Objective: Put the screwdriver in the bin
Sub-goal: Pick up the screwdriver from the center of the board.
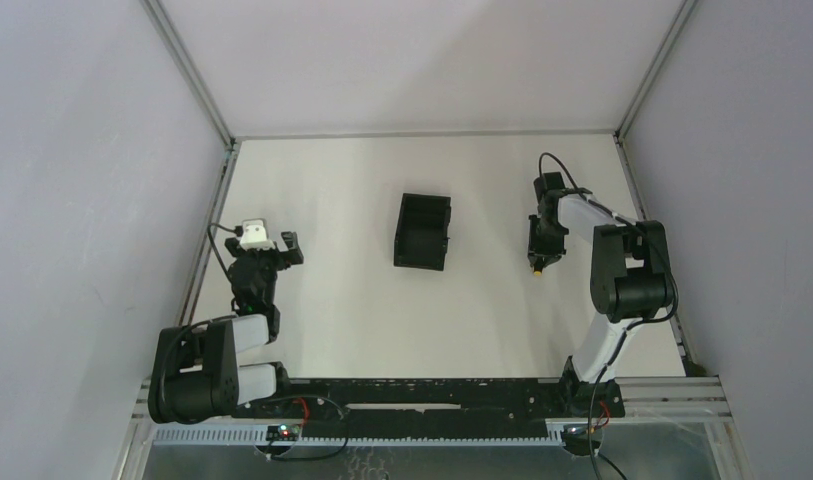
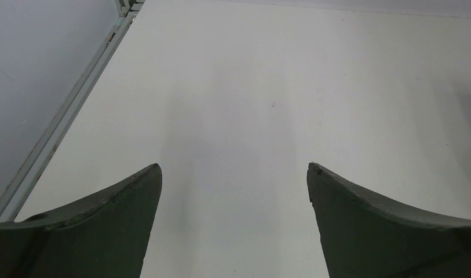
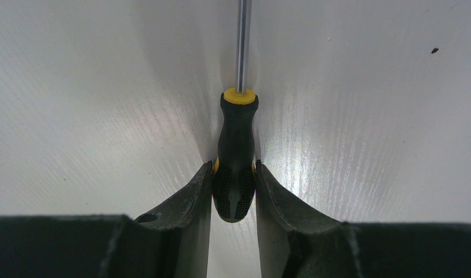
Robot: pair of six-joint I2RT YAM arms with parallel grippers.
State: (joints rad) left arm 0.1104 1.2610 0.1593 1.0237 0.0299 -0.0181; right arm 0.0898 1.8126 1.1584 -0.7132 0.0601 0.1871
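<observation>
The screwdriver has a black and yellow handle and a thin metal shaft pointing away from the wrist camera; it is low over the white table. My right gripper is shut on the butt end of its handle, a finger pressed on each side. From above, the right gripper is right of the bin, with a bit of orange screwdriver showing at its tip. The bin is a black open-topped box in the middle of the table. My left gripper is open with nothing between its fingers, far left of the bin.
Grey walls with metal frame rails border the white table on the left, back and right. The arm bases sit on a black rail at the near edge.
</observation>
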